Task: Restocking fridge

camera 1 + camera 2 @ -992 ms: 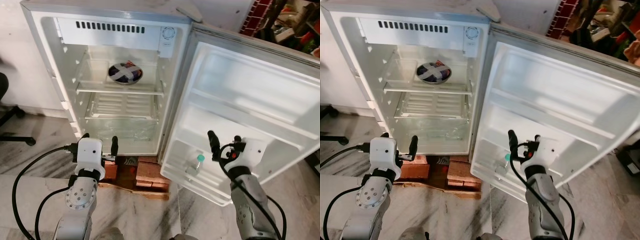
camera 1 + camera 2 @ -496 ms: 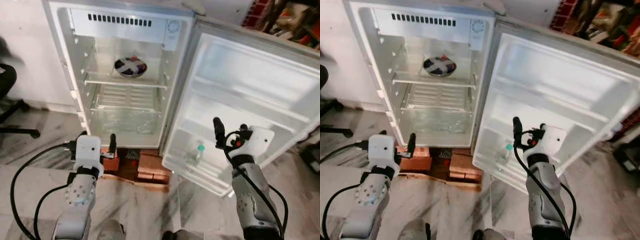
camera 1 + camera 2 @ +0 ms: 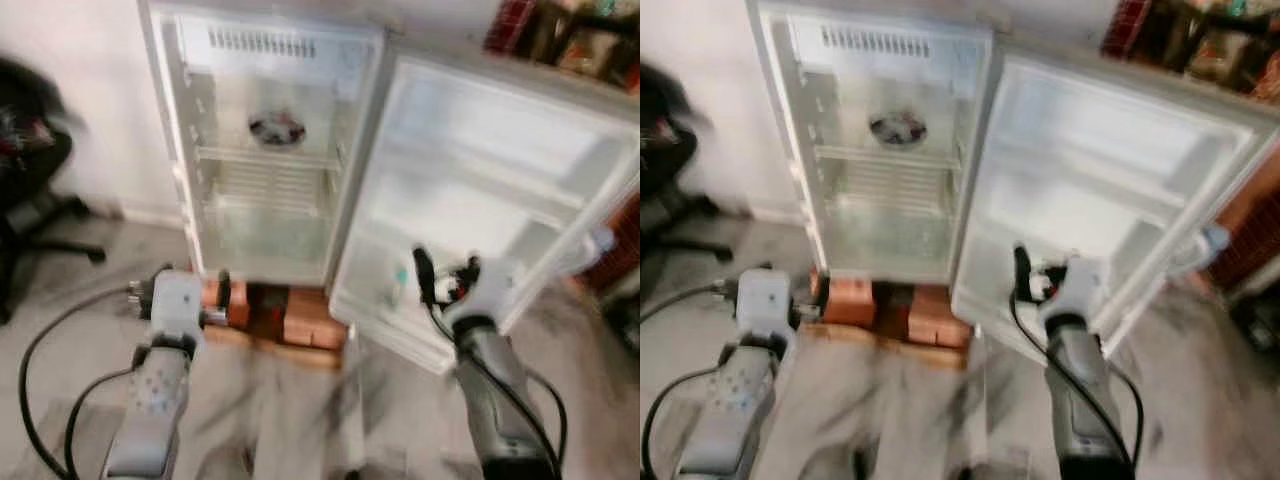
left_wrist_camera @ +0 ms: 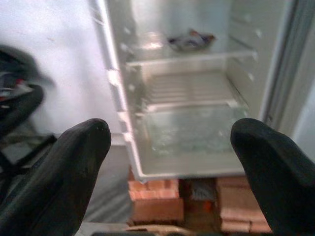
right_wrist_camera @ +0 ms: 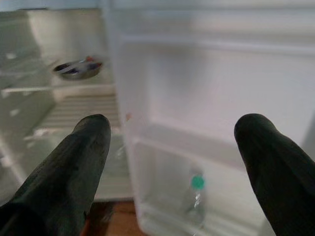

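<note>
Both the left tool and the right tool hang wide open and empty before the open fridge. A bottle stands in its lowest door rack and a bowl farther back on its upper shelf. This looks like a pause between items, so the next move likely calls for fetching more stock.

Blurred open fridge, apparently a bowl inside.

Both silver arms reach forward at low height. The left gripper has its black fingers spread wide apart. The right gripper is likewise parted, holding nothing.
</note>
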